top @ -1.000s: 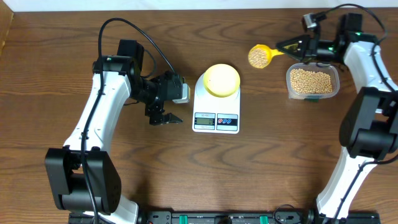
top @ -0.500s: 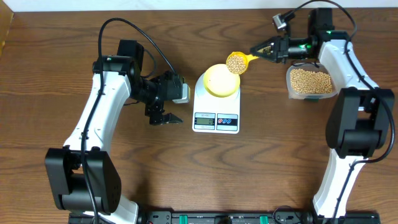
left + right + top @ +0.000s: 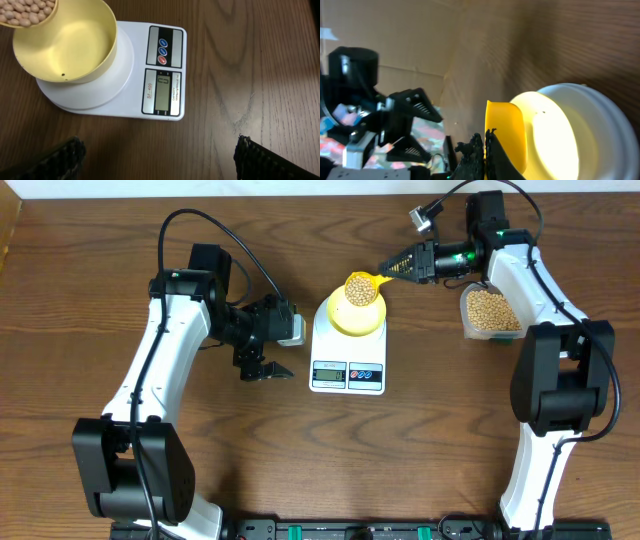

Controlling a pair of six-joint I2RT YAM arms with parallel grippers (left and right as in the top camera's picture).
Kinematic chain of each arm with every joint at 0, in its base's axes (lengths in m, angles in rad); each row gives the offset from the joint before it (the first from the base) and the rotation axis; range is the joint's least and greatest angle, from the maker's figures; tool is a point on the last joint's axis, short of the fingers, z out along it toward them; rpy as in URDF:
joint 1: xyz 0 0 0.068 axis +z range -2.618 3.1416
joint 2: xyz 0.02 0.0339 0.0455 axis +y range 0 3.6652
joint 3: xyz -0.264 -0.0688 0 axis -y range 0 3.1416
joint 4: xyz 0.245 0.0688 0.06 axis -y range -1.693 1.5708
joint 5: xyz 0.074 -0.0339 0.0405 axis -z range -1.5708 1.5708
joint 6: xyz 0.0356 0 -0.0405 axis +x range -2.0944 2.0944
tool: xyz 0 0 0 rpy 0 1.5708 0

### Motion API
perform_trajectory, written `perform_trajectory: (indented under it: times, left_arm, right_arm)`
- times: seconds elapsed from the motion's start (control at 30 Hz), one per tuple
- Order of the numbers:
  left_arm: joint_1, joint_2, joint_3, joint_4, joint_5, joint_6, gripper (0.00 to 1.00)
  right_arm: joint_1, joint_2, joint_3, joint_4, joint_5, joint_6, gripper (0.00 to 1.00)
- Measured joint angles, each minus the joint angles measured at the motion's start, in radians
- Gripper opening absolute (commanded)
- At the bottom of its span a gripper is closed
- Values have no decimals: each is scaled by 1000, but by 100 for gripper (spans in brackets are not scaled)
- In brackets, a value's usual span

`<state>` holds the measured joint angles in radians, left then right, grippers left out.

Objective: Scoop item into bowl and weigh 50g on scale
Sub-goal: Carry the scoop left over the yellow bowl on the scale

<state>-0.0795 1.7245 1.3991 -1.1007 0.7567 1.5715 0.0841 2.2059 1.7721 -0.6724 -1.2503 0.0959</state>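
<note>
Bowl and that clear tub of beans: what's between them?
In the overhead view: the right end effector, shut on the handle of the yellow scoop, whose head hangs over the bowl.

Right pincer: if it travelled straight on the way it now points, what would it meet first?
Probably the bowl on the scale: the scoop in the right pincer hangs over it, but height is unclear.

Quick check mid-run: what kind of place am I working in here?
Probably a robotics lab bench, not a real kitchen: a wooden table, a white digital scale and a clear container of soybeans.
</note>
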Motion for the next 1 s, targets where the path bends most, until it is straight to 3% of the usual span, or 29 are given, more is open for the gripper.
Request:
perform_trajectory:
  times: [1.0]
  left_arm:
    - [0,0,0,0,0,0,98]
  right_arm:
    - [96,-67,0,-80,369,-100,1]
